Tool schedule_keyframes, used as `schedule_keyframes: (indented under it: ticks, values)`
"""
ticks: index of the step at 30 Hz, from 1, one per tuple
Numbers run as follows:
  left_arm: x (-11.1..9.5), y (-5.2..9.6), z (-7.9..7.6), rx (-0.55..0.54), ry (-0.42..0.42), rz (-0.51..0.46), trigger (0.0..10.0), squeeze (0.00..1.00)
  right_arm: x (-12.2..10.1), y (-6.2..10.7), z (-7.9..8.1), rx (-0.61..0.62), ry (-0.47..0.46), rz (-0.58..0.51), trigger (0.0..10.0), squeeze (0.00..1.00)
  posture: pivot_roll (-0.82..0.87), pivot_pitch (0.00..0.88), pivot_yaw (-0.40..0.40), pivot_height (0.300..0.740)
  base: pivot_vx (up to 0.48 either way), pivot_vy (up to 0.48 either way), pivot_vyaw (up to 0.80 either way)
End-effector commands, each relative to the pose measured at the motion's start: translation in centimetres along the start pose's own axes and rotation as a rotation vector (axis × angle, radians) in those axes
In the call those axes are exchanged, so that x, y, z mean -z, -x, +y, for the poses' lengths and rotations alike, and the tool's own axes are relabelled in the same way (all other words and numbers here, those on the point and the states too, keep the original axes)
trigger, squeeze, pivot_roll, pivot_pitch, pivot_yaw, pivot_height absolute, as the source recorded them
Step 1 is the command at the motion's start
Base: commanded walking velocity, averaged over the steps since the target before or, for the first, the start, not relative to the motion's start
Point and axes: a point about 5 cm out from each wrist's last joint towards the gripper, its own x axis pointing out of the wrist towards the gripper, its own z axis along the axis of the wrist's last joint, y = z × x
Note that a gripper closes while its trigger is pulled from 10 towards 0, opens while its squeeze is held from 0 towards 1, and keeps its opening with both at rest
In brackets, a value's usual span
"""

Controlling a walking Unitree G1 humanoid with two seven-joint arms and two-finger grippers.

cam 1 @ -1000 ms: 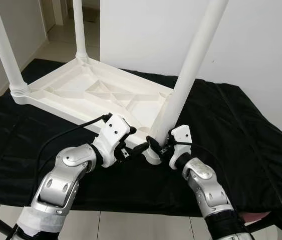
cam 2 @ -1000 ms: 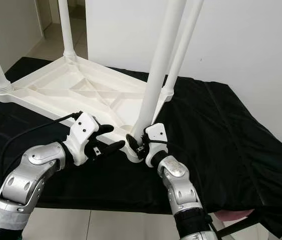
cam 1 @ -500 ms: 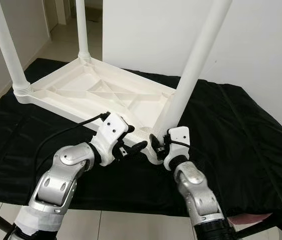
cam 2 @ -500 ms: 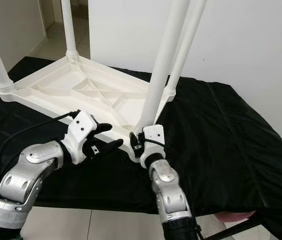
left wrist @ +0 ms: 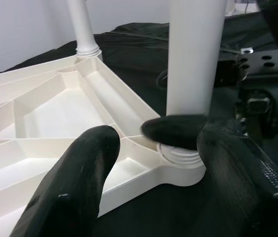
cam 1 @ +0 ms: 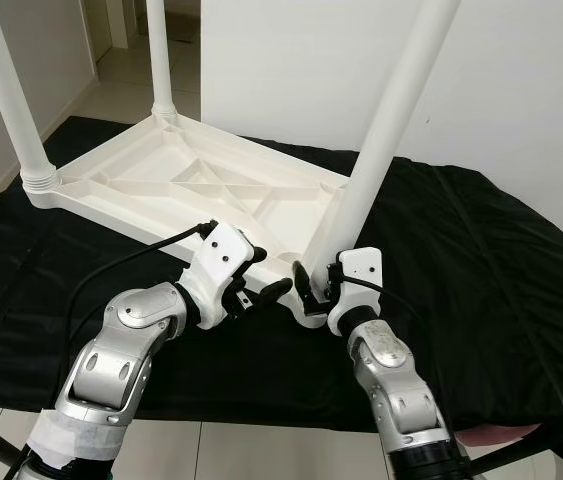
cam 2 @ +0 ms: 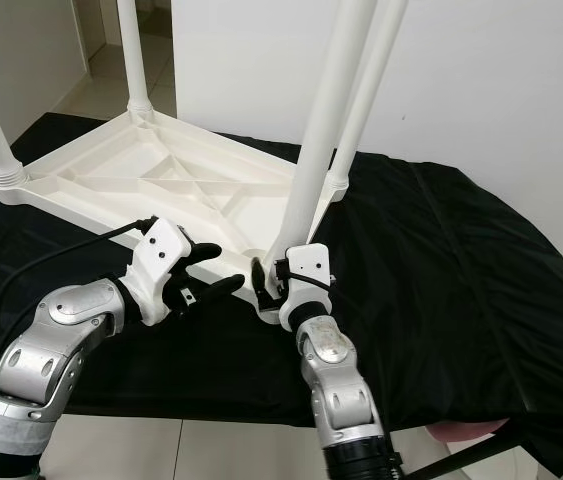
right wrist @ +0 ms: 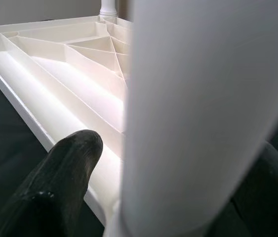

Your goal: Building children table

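a home: tiled floor [cam 1: 121,95], white walls [cam 1: 291,70], hallway doorway [cam 1: 111,30]

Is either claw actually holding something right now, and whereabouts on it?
The right claw is open around the nearest table leg at its base, by the corner socket. The left claw is open beside it, holding nothing.

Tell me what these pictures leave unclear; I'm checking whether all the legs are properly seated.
- Tops of the legs: cut off by the upper edge in both eye views.
- Near leg's joint with the tabletop: partly hidden by the right pincer in the eye views and by a black finger in the left wrist view.
- Right pincer's far finger: hidden behind the leg in the right wrist view.
- Thread engagement: too small to judge.
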Motion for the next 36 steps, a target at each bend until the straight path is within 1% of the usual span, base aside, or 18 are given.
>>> schedule_keyframes:
  ticks: [1,2,3,4,5,8,9,10,13,17,24,28,29,30,31,32,35,36]
  values:
    - [-0.2,-0.2,-0.3,-0.01,0.003,-0.004,10.0,0.0,0.0,0.0,-0.5,-0.087,0.023,0.005,10.0,0.0,0.02,0.0,-0.124,0.74,0.0,0.0,0.0]
    - [-0.1,-0.2,-0.6,-0.004,0.004,-0.001,10.0,0.0,0.0,0.1,-0.9,-0.142,0.048,0.018,10.0,0.0,0.02,0.0,-0.124,0.74,0.0,0.0,0.0]
    - [-0.1,-0.2,-0.6,-0.004,0.004,-0.001,10.0,0.0,0.0,0.1,-0.9,-0.142,0.048,0.018,10.0,0.0,0.02,0.0,-0.124,0.74,0.0,0.0,0.0]
    - [0.0,-0.1,-0.8,0.001,0.005,0.003,10.0,0.0,0.0,0.1,-1.2,-0.182,0.062,0.027,10.0,0.0,0.02,0.0,-0.124,0.74,0.0,0.0,0.0]
    - [0.1,-0.1,-1.1,0.01,0.008,0.005,10.0,0.0,-0.2,0.0,-1.8,-0.257,0.087,0.038,10.0,0.0,0.02,0.0,-0.126,0.74,0.0,0.0,0.0]
    - [0.1,-0.1,-1.1,0.01,0.008,0.005,10.0,0.0,-0.2,0.0,-1.8,-0.257,0.087,0.038,10.0,0.0,0.02,0.0,-0.126,0.74,0.0,0.0,0.0]
    - [0.1,-0.1,-1.2,0.018,0.013,0.004,10.0,0.0,-0.3,-0.1,-2.2,-0.307,0.102,0.045,10.0,0.0,0.02,0.0,-0.126,0.74,0.0,0.0,0.0]
    - [0.1,-0.1,-1.2,0.018,0.013,0.004,10.0,0.0,-0.3,-0.1,-2.2,-0.307,0.102,0.045,10.0,0.0,0.02,0.0,-0.126,0.74,0.0,0.0,0.0]
    - [0.1,-0.1,-1.6,0.034,0.013,0.005,10.0,0.0,0.0,-0.9,-3.2,-0.455,0.136,0.088,10.0,0.0,0.03,0.0,-0.12,0.74,0.0,0.0,0.0]
    - [0.1,-0.1,-1.7,0.039,0.014,0.003,10.0,0.0,0.7,-1.4,-3.6,-0.488,0.159,0.116,10.0,0.0,0.04,0.0,-0.121,0.74,0.0,0.0,0.0]
    - [0.0,-0.2,-2.0,0.051,0.01,0.003,10.0,0.0,1.6,-2.3,-3.6,-0.509,0.149,0.142,10.0,0.0,0.05,0.0,-0.118,0.74,0.0,0.0,0.0]
    - [0.1,-0.3,-2.4,0.059,0.008,0.004,10.0,0.0,2.3,-2.9,-3.0,-0.524,0.154,0.142,10.0,0.0,0.06,0.0,-0.117,0.74,0.0,0.0,0.0]
    - [0.1,-0.4,-2.5,0.063,0.009,0.003,10.0,0.0,2.5,-3.1,-2.6,-0.534,0.131,0.131,5.7,0.0,0.06,0.0,-0.113,0.74,0.0,0.0,0.0]
    - [0.1,-0.4,-2.5,0.063,0.009,0.003,10.0,0.0,2.5,-3.1,-2.6,-0.534,0.131,0.131,5.7,0.0,0.06,0.0,-0.113,0.74,0.0,0.0,0.0]
    - [0.1,-0.4,-2.6,0.068,0.008,0.002,10.0,0.0,2.7,-3.3,-2.3,-0.544,0.114,0.121,3.5,0.0,0.06,0.0,-0.113,0.74,0.0,0.0,0.0]
    - [0.1,-0.4,-2.6,0.071,0.006,0.001,10.0,0.0,2.8,-3.3,-2.0,-0.554,0.087,0.111,0.3,0.0,0.06,0.0,-0.112,0.74,0.0,0.0,0.0]
    - [0.1,-0.4,-2.6,0.073,0.004,0.001,10.0,0.0,2.8,-3.3,-1.8,-0.561,0.07,0.105,0.3,0.0,0.06,0.0,-0.112,0.74,0.0,0.0,0.0]
    - [0.0,-0.4,-2.6,0.073,0.003,0.0,10.0,0.0,2.9,-3.3,-1.6,-0.575,0.058,0.099,0.0,0.0,0.06,0.0,-0.108,0.74,0.0,0.0,0.0]
